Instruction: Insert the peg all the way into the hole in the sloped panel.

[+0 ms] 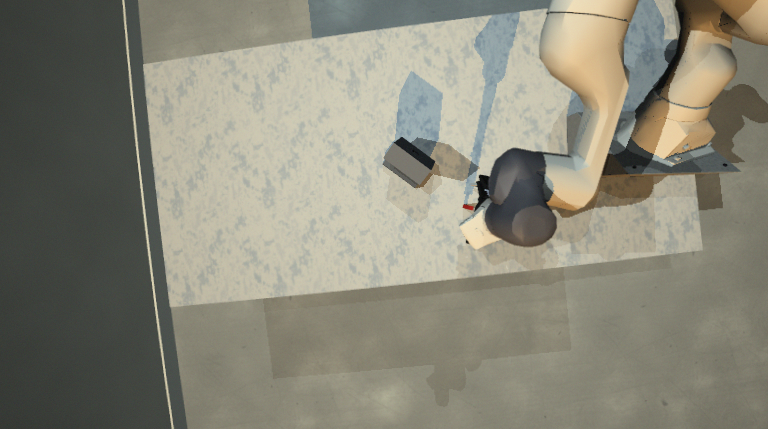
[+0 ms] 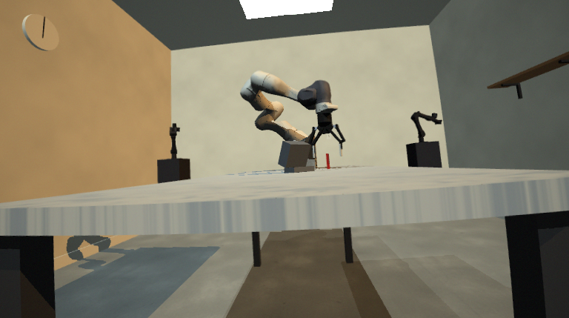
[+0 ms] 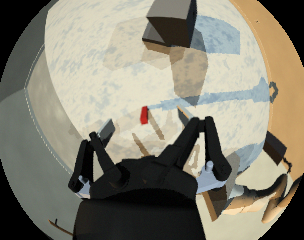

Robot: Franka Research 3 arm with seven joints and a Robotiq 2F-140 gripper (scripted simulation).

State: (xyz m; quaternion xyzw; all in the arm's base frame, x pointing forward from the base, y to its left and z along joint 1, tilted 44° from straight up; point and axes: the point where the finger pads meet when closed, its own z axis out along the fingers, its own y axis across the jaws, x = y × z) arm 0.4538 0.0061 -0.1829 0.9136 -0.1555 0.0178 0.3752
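Top: arm bent over table point(image 1: 226, 118) toward its right end, wrist above red peg point(image 1: 468, 207); sloped panel block point(image 1: 408, 162) near centre.

Exterior: gripper point(image 2: 328, 143) w/ jaws spread wide, empty, above upright peg point(image 2: 327, 160).

Wrist: peg point(image 3: 144, 115) between fingers, block point(image 3: 171, 14) beyond.

Overhead top; low distant exterior; downward wrist (table point(image 1: 254, 175) shared)

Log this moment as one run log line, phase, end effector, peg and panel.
phase: approach | end effector: open, above peg, holding nothing | peg: red, upright on table, ungrasped | sloped panel block: beside peg, apart
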